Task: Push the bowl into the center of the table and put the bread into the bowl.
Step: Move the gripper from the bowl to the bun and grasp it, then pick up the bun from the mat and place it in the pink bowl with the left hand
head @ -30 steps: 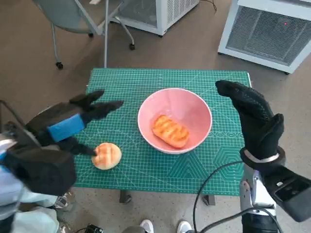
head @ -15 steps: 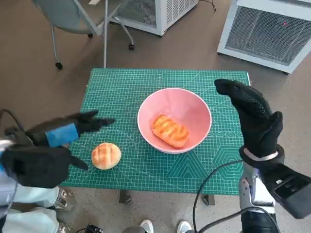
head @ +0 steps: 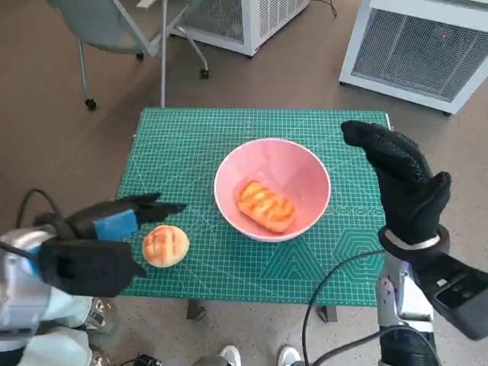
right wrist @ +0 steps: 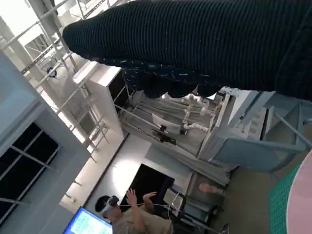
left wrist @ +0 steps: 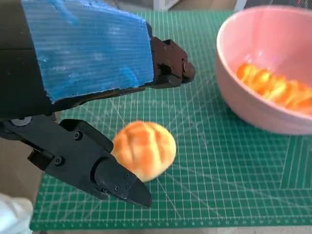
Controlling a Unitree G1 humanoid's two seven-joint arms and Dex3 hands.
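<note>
**Gridded mat, glossy bowl, one bun outside**

I see a green cutting mat (head: 229,259) ruled with fine white lines covering the small table. The smooth pink bowl (head: 272,188) sits near its middle, holding an oblong, ridged golden loaf (head: 266,204). A round, scored bun (head: 165,245) lies on the mat beside my left hand (head: 114,223), whose hard black fingers are spread around it, not touching. My knit-gloved right hand (head: 400,179) hangs empty, fingers extended, beside the bowl.
</note>
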